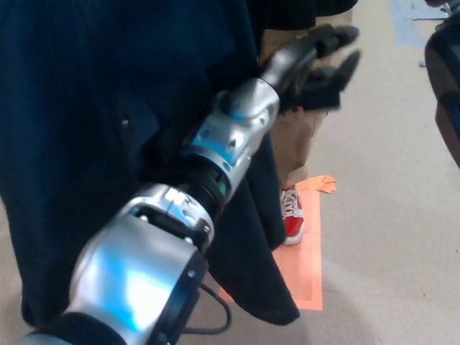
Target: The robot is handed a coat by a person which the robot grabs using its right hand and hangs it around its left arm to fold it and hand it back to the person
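Dark navy fabric coat [79, 122] hangs at left, against the silver left forearm [230, 136]. Black left hand [316, 61], top, just right of centre, fingers spread, holds nothing. Right hand [445, 86], at the right edge: grip cannot be told.

Coat [72, 144] hangs behind left arm [237, 122]; left hand [316, 65] fingers [338, 34] spread.

I see a pale beige floor [388, 237], smooth and matte. An orange sheet [307, 277] lies flat on it below centre, its far corner crumpled up [323, 183]. A red shoe [292, 215] with white laces stands on the sheet's far end. At the top right corner, a pale blue patch [408, 16] lies on the floor, well apart from the sheet.
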Controlling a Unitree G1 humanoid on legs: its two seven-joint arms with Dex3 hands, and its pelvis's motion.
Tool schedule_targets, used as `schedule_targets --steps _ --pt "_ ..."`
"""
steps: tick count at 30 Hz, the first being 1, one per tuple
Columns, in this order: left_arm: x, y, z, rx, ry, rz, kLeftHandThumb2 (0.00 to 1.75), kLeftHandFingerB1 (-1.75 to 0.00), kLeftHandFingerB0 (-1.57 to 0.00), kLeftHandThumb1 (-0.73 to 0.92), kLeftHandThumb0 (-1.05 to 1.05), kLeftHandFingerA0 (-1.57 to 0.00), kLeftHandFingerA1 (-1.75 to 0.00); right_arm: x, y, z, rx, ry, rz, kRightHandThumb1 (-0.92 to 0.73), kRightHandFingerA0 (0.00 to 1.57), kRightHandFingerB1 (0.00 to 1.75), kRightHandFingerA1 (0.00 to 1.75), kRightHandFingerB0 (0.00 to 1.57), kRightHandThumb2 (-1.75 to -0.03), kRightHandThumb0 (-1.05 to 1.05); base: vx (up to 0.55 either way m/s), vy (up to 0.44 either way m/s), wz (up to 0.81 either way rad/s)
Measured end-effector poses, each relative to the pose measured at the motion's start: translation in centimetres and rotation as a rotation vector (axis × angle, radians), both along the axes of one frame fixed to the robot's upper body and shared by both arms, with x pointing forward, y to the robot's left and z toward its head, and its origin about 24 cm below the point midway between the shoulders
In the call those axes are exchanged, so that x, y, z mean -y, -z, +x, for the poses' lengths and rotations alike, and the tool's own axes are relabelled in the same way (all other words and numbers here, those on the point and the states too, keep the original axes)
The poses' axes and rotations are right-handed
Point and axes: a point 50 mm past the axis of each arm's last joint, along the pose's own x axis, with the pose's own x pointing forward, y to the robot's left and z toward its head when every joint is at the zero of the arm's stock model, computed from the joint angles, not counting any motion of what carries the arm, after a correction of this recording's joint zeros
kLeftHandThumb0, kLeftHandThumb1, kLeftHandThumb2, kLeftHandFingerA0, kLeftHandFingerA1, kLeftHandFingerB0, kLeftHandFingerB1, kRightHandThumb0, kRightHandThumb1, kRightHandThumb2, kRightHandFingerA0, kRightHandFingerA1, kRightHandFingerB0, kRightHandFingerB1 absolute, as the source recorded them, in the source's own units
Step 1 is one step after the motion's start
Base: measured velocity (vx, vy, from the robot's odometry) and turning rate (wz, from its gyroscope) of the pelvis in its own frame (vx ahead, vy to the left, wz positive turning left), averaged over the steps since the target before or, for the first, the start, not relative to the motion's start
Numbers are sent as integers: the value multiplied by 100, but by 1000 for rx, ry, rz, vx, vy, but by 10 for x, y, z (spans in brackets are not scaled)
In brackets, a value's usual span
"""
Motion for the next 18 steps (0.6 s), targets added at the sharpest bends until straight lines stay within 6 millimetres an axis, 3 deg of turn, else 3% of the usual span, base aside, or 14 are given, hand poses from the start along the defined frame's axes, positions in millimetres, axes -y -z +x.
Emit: schedule_targets --steps 3,4,5,6,7,8,9,11,12,15,16,18 --pt "-22 -5 8 25 -73 -3 109 -24 -6 78 -83 -5 -27 7 -3 -1 12 0 4 -86 117 72 65 111 -66 -42 0 0 0" --pt "-32 -6 11 37 -103 3 110 -27 -9 80 -86 -9 -28 12 -4 1 10 7 10 -87 90 67 56 100 -66 -39 0 0 0" --pt "-41 -8 13 47 -126 14 69 -23 -9 92 -77 -10 -25 16 -5 2 13 13 15 -88 96 63 58 96 -67 -39 0 0 0" --pt "-46 -9 15 52 -142 22 69 -23 -9 92 -77 -10 -25 19 -6 2 16 17 18 -88 96 63 58 96 -67 -39 0 0 0" --pt "-55 -11 17 59 -166 29 69 -25 -12 92 -78 -12 -27 24 -7 3 19 23 25 -88 105 65 62 106 -68 -42 0 0 0" --pt "-65 -14 19 67 -192 30 69 -25 -11 91 -79 -9 -25 29 -8 4 23 32 32 -86 108 71 74 109 -66 -40 0 0 0" --pt "-74 -17 21 74 -216 30 108 -42 -8 72 -74 -2 -36 35 -10 5 31 44 37 -88 112 74 64 113 -66 -39 0 0 0" --pt "-91 -21 24 85 -257 23 108 -42 -8 72 -74 -2 -36 46 -15 4 42 61 49 -88 112 74 64 113 -66 -39 0 0 0" --pt "-99 -23 24 90 -275 19 107 -30 -7 76 -84 -7 -26 52 -18 3 46 69 54 -87 113 71 62 117 -66 -41 0 0 0" --pt "-120 -26 26 95 -327 1 107 -29 -6 76 -83 -6 -26 68 -25 1 61 92 77 -89 110 73 56 115 -66 -39 0 0 0" --pt "-128 -26 26 94 -347 -7 110 -20 -3 81 -86 -3 -21 76 -27 1 66 102 86 -74 90 92 77 102 -113 -34 0 0 0" --pt "-138 -25 26 89 -374 -19 106 -28 -7 75 -84 -7 -29 87 -29 1 68 117 99 -71 91 89 74 103 -109 -36 0 0 0"
